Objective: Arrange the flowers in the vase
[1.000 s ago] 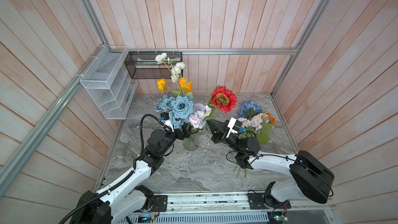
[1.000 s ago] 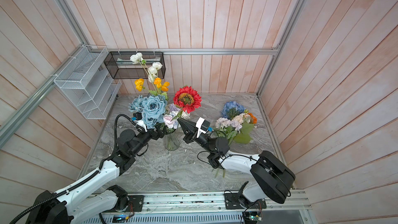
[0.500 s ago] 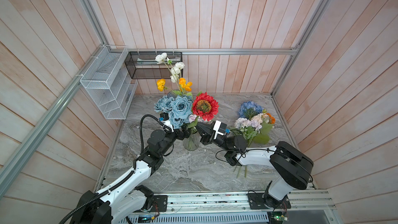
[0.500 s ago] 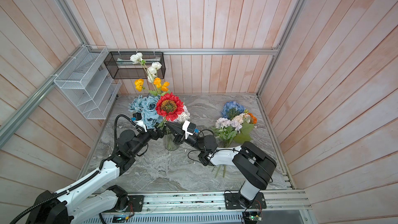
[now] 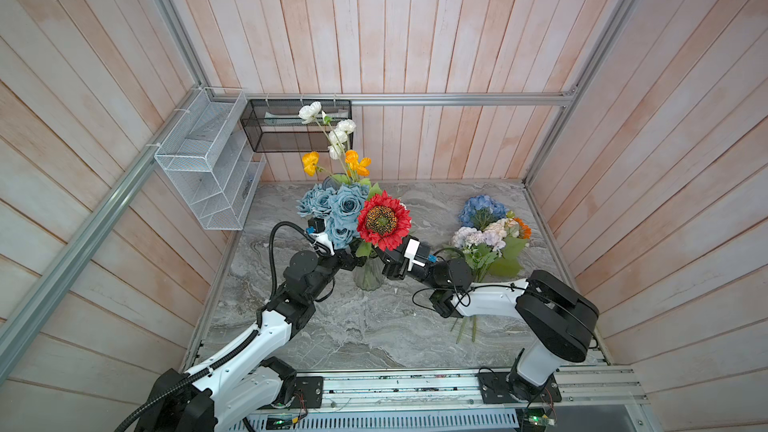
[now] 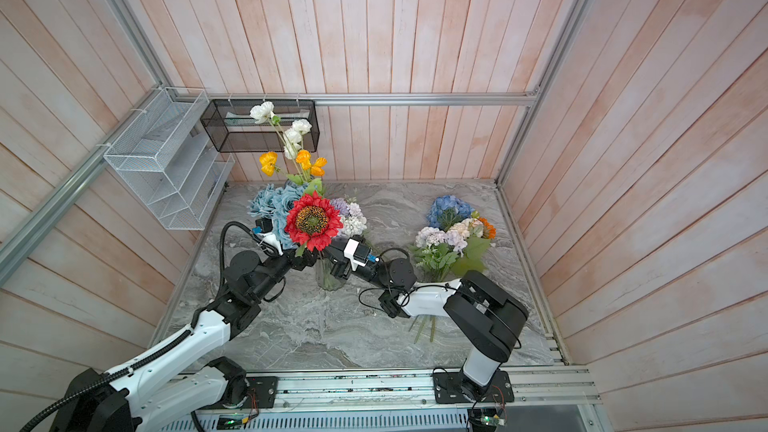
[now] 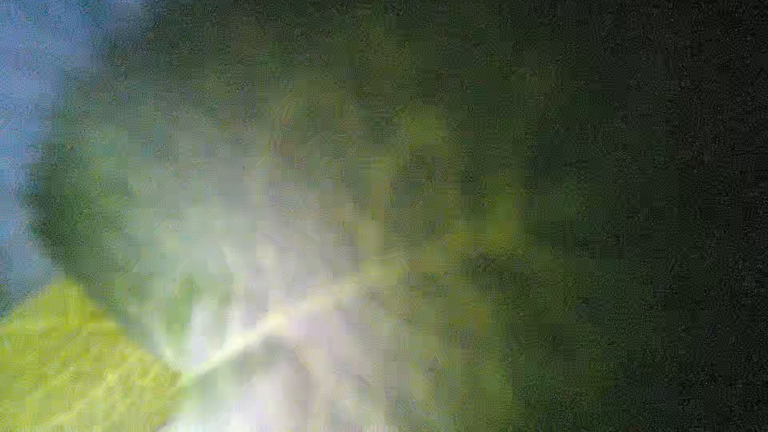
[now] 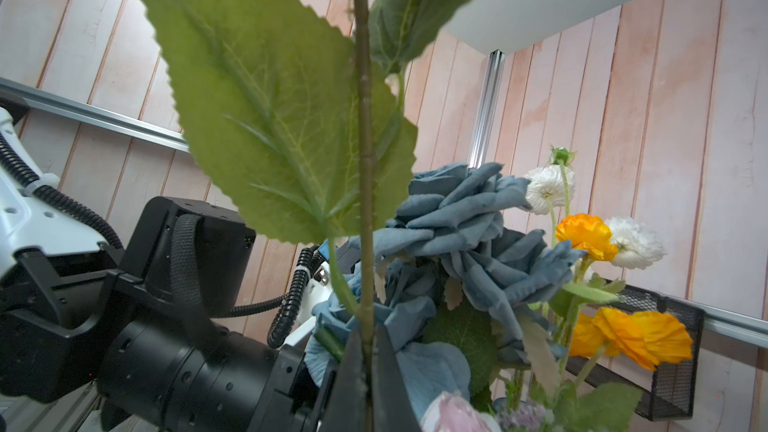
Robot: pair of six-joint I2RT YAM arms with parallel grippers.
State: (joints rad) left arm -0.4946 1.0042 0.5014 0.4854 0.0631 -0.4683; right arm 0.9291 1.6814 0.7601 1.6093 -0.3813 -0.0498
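Red sunflower (image 5: pixel 383 220) hangs over the glass vase (image 5: pixel 368 278), left of the tabletop's middle, stem pinched in the closed right gripper (image 8: pixel 366 340). Left gripper (image 5: pixel 352 257) gapes wide beside the vase neck, apparently empty. Risk: leaves snagging the blue roses (image 5: pixel 332 205), tipping the vase.

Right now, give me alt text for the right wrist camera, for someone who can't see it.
The right gripper is shut on a green stem, whose big serrated leaf fills much of the frame. Behind it stand blue roses and white and orange poppies against a wood wall, with the black left arm beside them.
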